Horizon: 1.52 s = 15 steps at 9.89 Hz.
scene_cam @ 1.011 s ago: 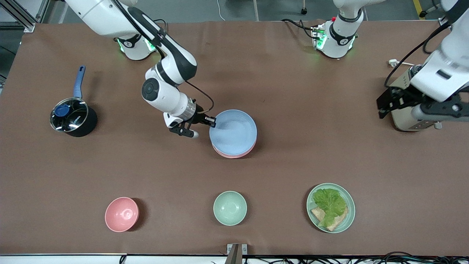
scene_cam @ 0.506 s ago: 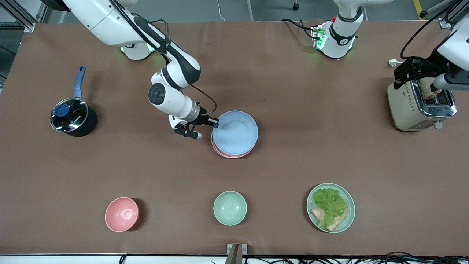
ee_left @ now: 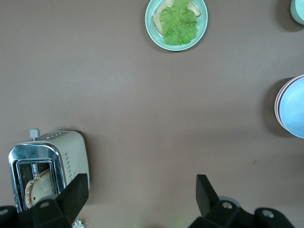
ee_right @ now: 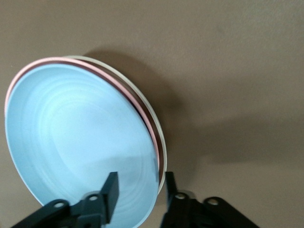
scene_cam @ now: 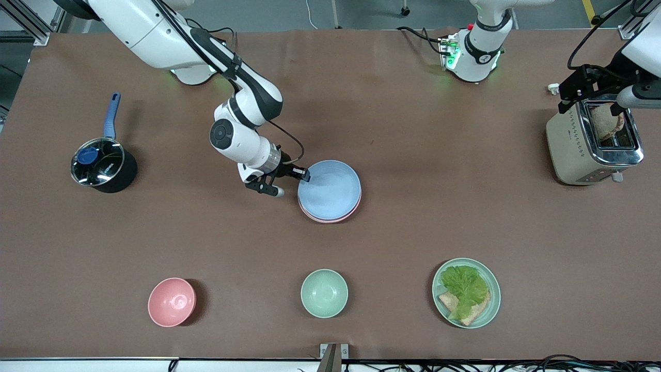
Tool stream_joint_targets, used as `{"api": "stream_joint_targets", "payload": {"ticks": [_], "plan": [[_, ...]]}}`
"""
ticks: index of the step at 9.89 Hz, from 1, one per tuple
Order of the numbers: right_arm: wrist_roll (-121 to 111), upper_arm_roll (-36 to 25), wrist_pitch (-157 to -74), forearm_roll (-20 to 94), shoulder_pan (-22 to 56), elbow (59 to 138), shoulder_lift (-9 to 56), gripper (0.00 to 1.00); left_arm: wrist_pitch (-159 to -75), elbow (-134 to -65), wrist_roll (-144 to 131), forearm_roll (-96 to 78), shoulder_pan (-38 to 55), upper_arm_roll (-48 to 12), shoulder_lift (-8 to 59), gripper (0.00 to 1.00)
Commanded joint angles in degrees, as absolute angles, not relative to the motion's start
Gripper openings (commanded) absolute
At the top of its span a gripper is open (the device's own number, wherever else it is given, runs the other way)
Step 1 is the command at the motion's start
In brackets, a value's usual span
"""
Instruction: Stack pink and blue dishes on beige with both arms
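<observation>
The light blue plate lies on top of the pale pink plate in the middle of the table. Only a thin cream rim of the beige plate shows under them. My right gripper is low at the stack's edge toward the right arm's end, open, one finger over the blue plate's inside and the other outside the rims. My left gripper hangs open and empty over the toaster.
A black pot with a glass lid stands toward the right arm's end. Nearer the front camera are a pink bowl, a pale green bowl and a green plate with lettuce and bread. Toast sticks out of the toaster.
The blue plate has come down from a tilted, lifted pose and now sits level on the pink plate. The left arm has drawn back toward its base, uncovering the toaster.
</observation>
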<state>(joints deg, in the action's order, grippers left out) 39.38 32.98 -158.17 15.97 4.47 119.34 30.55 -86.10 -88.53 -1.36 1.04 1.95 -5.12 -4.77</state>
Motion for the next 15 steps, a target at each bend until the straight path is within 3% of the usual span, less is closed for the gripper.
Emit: {"api": "stream_joint_targets", "payload": {"ticks": [1, 4, 6, 8, 10, 13, 15], "plan": [[39.8, 33.0, -153.2, 14.5, 0.4, 120.8, 21.1, 1.00, -85.9, -85.8, -1.3, 1.3, 2.5, -4.6, -1.3, 1.00], [39.6, 22.6, -129.7, 0.8, -1.5, 117.9, 6.2, 1.00, -85.9, -86.0, -1.8, 1.3, 2.6, -4.6, -0.8, 1.00], [31.5, 13.7, -119.0, -2.8, -1.3, 111.9, 1.7, 1.00, -85.3, -85.8, -1.8, 1.2, 2.6, -4.7, -0.8, 1.00], [21.0, 5.9, -110.4, -2.8, -1.2, 104.8, -0.3, 1.00, -85.3, -85.8, -1.8, 1.2, 2.6, -4.7, -0.8, 1.00], [16.3, 2.5, -97.2, -2.3, -1.5, 93.1, -0.1, 1.00, -85.2, -85.9, -1.8, 1.1, 2.7, -4.7, -0.8, 1.00], [6.7, -3.1, -86.5, -1.8, -1.6, 84.1, -0.2, 1.00, -84.6, -85.8, -1.8, 1.0, 2.6, -4.7, -1.1, 1.00], [6.1, -3.3, -82.6, -1.8, -2.2, 80.9, 0.1, 1.00, -84.6, -85.8, -1.8, 1.1, 2.6, -4.7, -1.2, 1.00]]}}
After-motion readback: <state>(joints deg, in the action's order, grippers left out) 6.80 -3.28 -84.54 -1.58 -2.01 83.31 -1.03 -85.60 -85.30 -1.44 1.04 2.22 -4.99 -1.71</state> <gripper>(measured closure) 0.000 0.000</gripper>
